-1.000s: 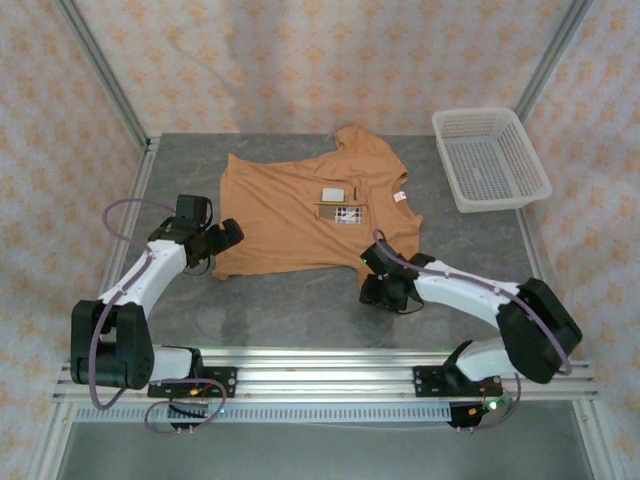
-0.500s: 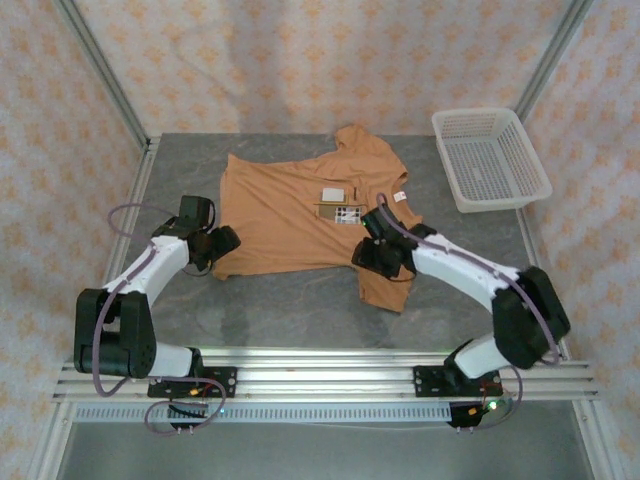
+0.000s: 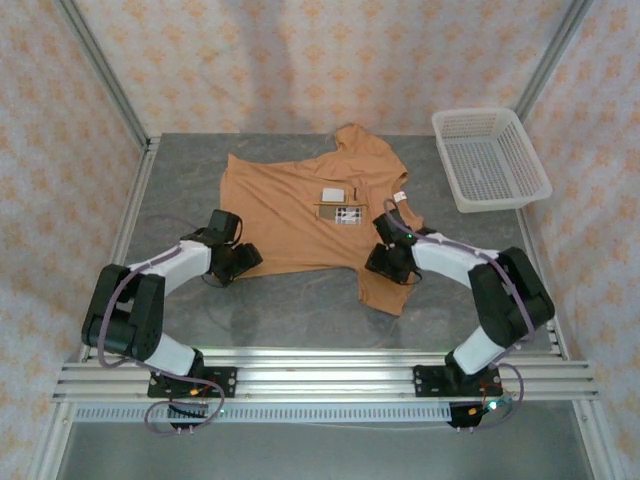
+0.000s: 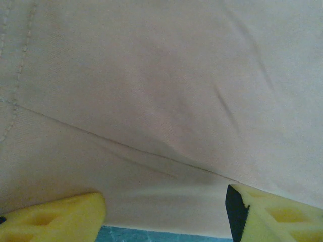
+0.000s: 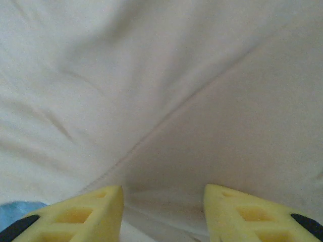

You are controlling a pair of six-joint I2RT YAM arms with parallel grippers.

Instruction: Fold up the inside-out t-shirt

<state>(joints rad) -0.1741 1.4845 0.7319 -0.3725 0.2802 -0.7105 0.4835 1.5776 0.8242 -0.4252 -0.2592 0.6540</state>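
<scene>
- Both arms have closed in during the last second. The left gripper [image 3: 243, 262] has slid from beside the t-shirt [image 3: 290, 210] to its lower left hem, and the right gripper [image 3: 390, 262] has come up onto the lower right flap.
- The shirt lies spread mid-frame on the table [image 3: 300, 315], labels up.
- In my wrist views the yellow fingers [image 4: 55, 217] of each gripper stand apart with cloth between them, nothing pinched yet.
- I judge both are set to grab and straighten the shirt.
</scene>
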